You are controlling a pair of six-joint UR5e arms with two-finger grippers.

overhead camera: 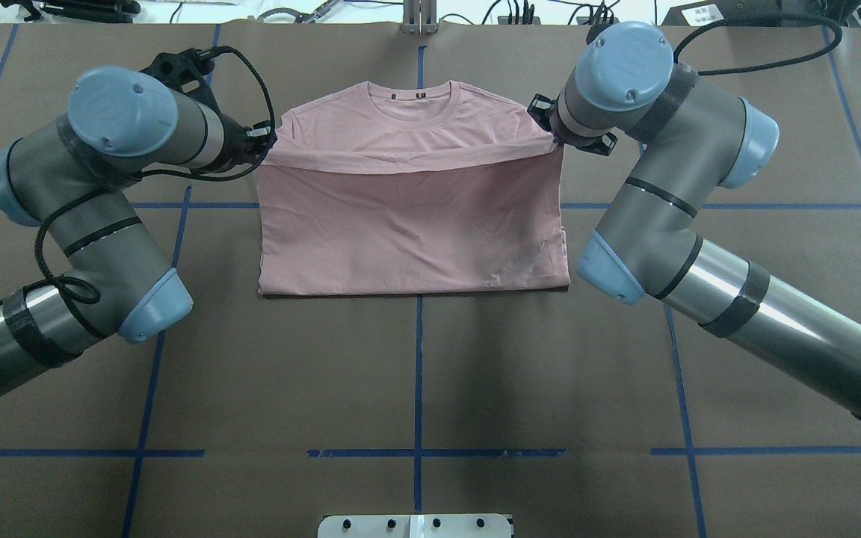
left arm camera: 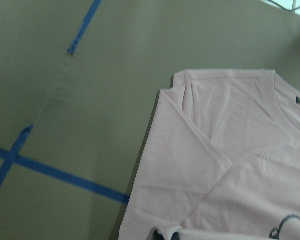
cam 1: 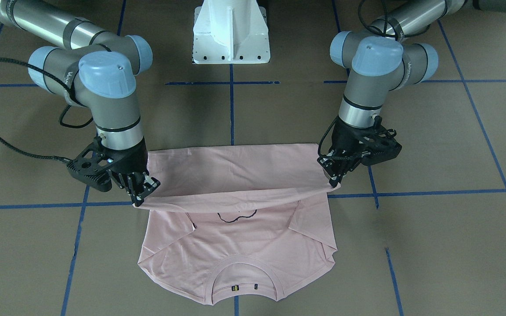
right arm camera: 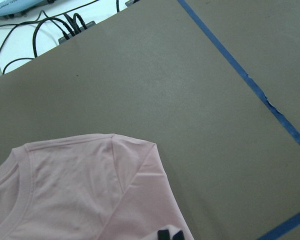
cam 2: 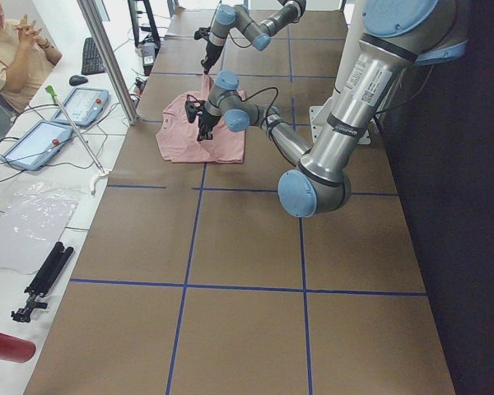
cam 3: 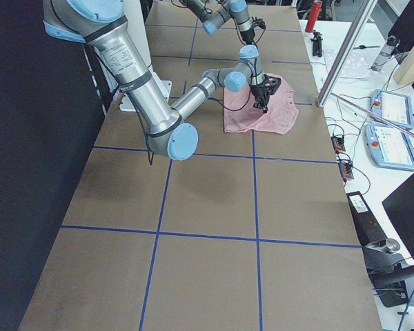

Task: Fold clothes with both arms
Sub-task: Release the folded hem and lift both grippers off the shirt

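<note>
A: Shirt location?
B: The pale pink short-sleeved cotton T-shirt lies mid-table on the brown paper-covered table. Its ribbed round collar is on the side away from the robot and the sleeves are folded in. The lower half is raised, with the hem stretched between both grippers above the chest.
A: Grippers?
B: The black skeletal left gripper is clamped on one hem corner. The black skeletal right gripper is pinched on the other.
A: Hidden bits?
B: The print is mostly under the raised flap; only a dark curly line shows. Overhead, the wrists cover the fingertips.
A: Surroundings?
B: White metal pedestal base behind the shirt, blue tape grid. At the table's side, a seated person in a beige top and blue-framed tablets.
</note>
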